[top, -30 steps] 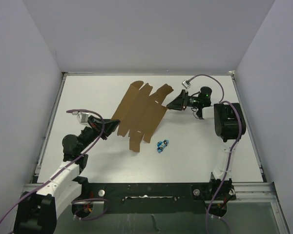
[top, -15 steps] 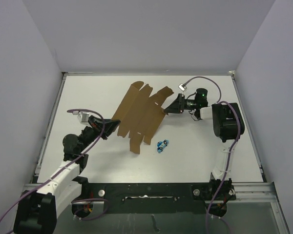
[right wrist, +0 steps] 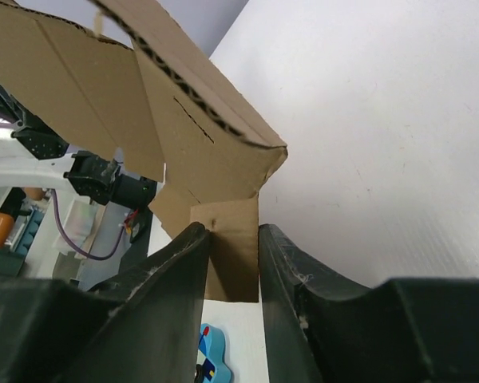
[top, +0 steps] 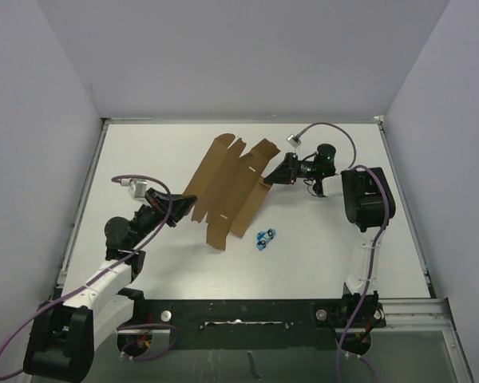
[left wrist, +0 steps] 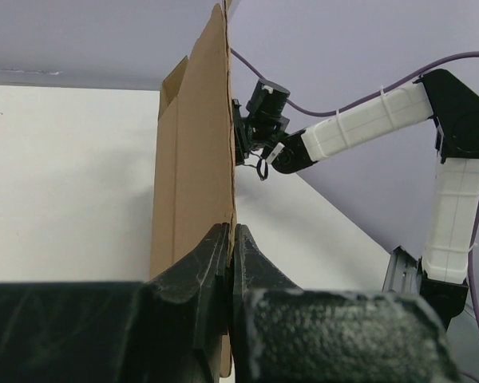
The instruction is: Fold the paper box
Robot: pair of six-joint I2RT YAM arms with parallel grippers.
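The unfolded paper box point(top: 231, 187) stretches between both hands. The left hand point(left wrist: 230, 239) pinches its left edge, and the right hand point(right wrist: 233, 239), fingers spread, straddles its right-edge flap.

Paper box point(top: 227, 187) showing matt brown corrugated cardboard, fluted edge looking rough. Right gripper point(right wrist: 233, 231) showing grainy matt black plastic. Table point(top: 327, 239) looking smooth matt white. Cable point(top: 327, 124) wearing smooth purple sheath.

Blue object point(top: 264, 238) (just beside paper box point(top: 227, 187))
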